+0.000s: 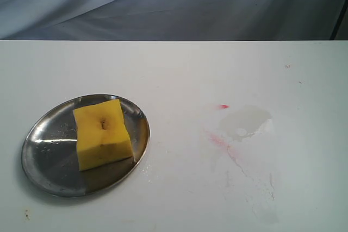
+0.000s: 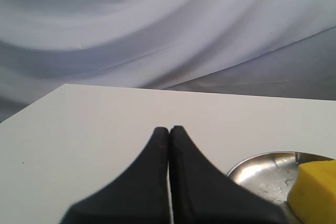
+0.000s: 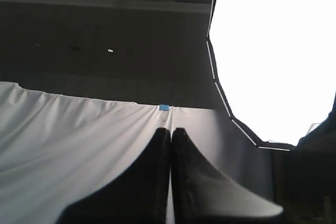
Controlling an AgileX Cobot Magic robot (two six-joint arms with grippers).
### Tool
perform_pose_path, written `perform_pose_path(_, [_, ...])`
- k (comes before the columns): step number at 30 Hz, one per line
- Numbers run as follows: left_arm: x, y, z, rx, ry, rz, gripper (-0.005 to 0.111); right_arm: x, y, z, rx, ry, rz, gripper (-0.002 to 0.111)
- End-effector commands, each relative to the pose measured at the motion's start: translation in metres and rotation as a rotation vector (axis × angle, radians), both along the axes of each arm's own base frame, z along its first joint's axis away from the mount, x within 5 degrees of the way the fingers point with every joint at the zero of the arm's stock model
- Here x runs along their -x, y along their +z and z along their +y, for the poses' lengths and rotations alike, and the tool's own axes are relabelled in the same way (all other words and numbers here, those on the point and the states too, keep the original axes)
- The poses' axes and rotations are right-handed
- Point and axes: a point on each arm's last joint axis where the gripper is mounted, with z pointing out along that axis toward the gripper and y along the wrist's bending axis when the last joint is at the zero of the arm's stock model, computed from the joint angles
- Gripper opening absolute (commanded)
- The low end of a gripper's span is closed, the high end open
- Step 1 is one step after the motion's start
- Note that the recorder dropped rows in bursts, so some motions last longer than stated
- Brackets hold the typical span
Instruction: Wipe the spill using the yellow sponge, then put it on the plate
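Note:
The yellow sponge lies on the steel plate at the left of the white table; its corner and the plate's rim also show in the left wrist view. No yellowish-amber spill is visible; only a pale clear wet smear with reddish streaks marks the table right of centre. My left gripper is shut and empty above the table, beside the plate. My right gripper is shut and empty, facing the grey backdrop. Neither gripper appears in the exterior view.
A small red spot lies near the smear. Thin wet streaks trail toward the front. Grey cloth hangs behind the table's far edge.

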Motion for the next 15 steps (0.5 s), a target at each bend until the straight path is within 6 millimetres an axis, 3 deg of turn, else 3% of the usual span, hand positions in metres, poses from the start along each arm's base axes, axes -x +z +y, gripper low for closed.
perform_pose_path(1, [0.000,-0.001,0.000,0.000,0.004,-0.001,0.000,0.011,-0.015,-0.004,0.042,-0.062,0.089,0.000])
perform_pose_path(5, [0.000,-0.001,0.000,0.000,0.003,-0.001,0.000,0.002,-0.030,-0.008,0.065,-0.112,0.279,0.000])
perform_pose_path(10, [0.000,-0.001,0.000,0.000,0.003,-0.001,0.000,-0.013,-0.057,-0.006,-0.009,-0.034,0.490,0.000])
perform_pose_path(15, [0.000,-0.001,0.000,0.000,0.003,-0.001,0.000,-0.049,-0.113,-0.005,0.107,-0.079,0.670,0.000])
